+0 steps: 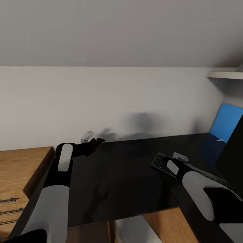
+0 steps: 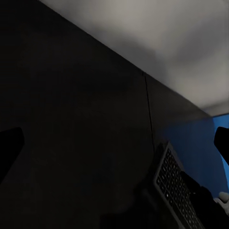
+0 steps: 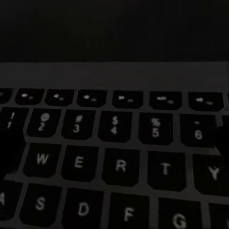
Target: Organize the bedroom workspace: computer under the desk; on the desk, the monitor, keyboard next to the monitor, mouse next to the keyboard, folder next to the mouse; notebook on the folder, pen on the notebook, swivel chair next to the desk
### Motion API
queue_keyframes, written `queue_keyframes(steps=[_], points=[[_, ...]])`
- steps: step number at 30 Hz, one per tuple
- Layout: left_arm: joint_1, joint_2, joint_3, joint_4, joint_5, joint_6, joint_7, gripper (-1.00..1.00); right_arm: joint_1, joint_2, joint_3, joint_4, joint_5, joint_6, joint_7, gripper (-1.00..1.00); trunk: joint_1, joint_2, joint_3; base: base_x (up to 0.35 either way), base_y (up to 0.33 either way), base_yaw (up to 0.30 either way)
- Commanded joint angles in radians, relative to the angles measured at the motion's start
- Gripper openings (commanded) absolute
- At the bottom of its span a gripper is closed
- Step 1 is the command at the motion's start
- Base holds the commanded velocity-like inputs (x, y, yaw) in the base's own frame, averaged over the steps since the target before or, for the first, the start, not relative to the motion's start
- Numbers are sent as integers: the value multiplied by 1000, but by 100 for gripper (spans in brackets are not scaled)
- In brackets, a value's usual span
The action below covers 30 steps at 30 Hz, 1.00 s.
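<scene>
Head view: my right gripper (image 1: 168, 164) is down on the far-left end of the keyboard (image 1: 160, 162), which lies on the black desk (image 1: 121, 175) at my right. Its long axis runs from that end to my right, toward the dark monitor edge (image 1: 234, 158), and most of its length is hidden under my right forearm. The right wrist view looks straight onto the keys (image 3: 114, 164), very close, number row and W-E-R-T legible; dark finger shapes sit at both side edges of that picture. Whether the jaws are clamped on the board or only straddling it, I cannot tell.

My left gripper (image 1: 94, 143) is at the back-left of the desk near the wall, well apart from the keyboard. Its fingertips (image 2: 9, 148) appear spread at the picture edges with nothing between them, so I read it as open and empty. The same camera catches the keyboard's end (image 2: 174, 186).

A blue folder (image 1: 226, 123) leans upright at the far right, behind the monitor. A wooden chest (image 1: 23, 168) adjoins the desk on my left.

Judgement: the right arm is the one for the keyboard. Any shift should run along its long axis toward the monitor, and the monitor itself is the obstacle.
</scene>
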Motion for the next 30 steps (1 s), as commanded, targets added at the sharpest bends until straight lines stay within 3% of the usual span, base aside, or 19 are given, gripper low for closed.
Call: queue_keyframes(steps=[1, 10, 30], points=[[-1, -1, 2, 0, 10, 4, 9, 100, 1, 1, -25, 22, -20, 8, -1, 100, 0, 0, -1, 0, 0, 164], [-1, 0, 3, 0, 11, 4, 9, 100, 1, 4, -25, 22, -20, 8, -1, 100, 0, 0, -1, 0, 0, 185], [-1, 0, 2, 21, 9, 3, 9, 100, 1, 4, -24, 22, -20, 8, -1, 100, 0, 0, -1, 0, 0, 7]])
